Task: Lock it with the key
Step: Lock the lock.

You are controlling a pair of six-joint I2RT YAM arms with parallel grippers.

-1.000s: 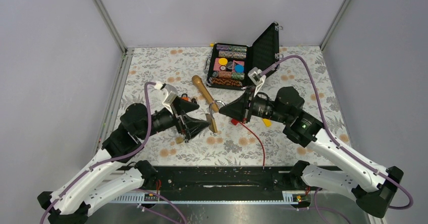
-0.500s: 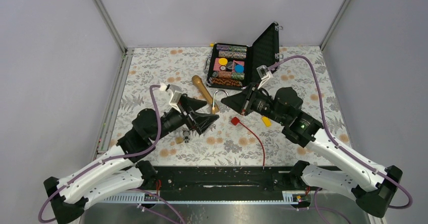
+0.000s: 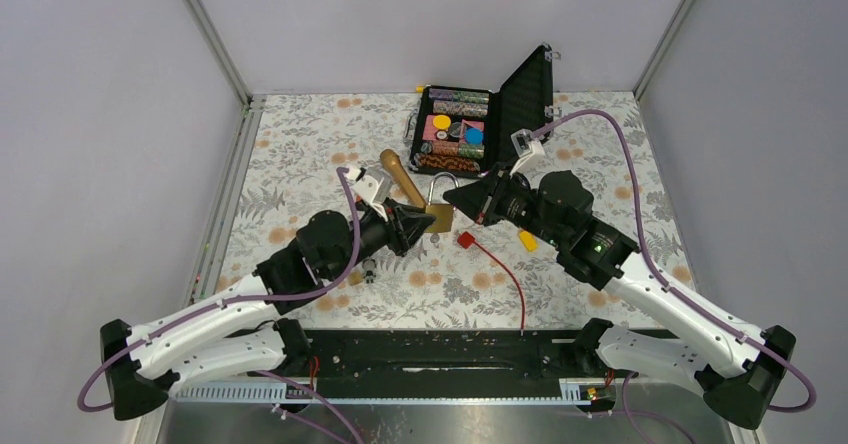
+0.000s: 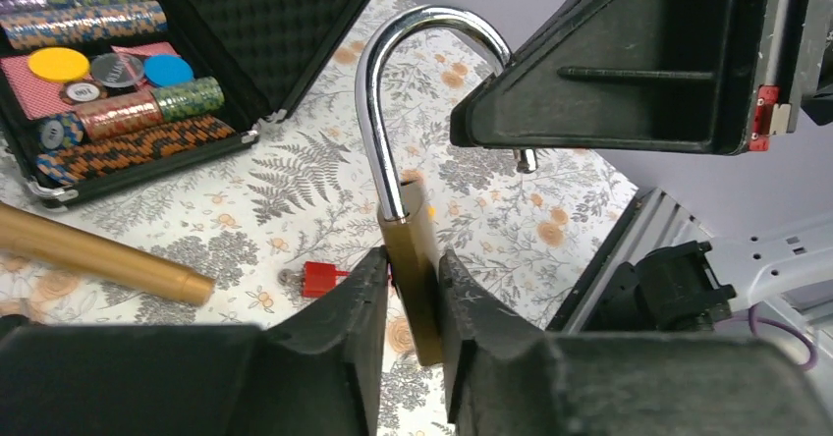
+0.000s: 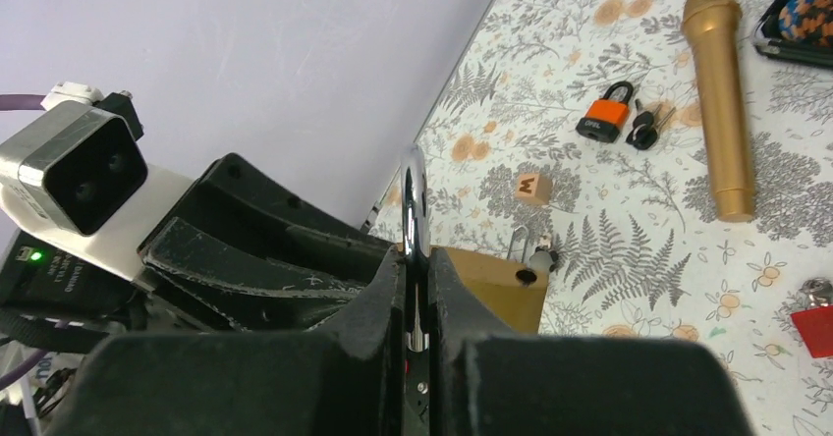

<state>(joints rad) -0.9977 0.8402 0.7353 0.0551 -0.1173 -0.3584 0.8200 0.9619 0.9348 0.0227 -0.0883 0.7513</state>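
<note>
Though unseen overhead, padlock point(image 5: 486, 281) shackle hole point(image 5: 519, 276).

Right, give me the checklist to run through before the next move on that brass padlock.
1. Left hand gripping the padlock: not yet, fingers still closing on both sides of its body.
2. Right hand shut on the shackle: ok.
3. Shackle's free end seated in its hole: not ok, the hole shows empty.
4. Free end lined up over the hole: cannot tell.
5. Key in the padlock: cannot tell, its underside is hidden.
</note>
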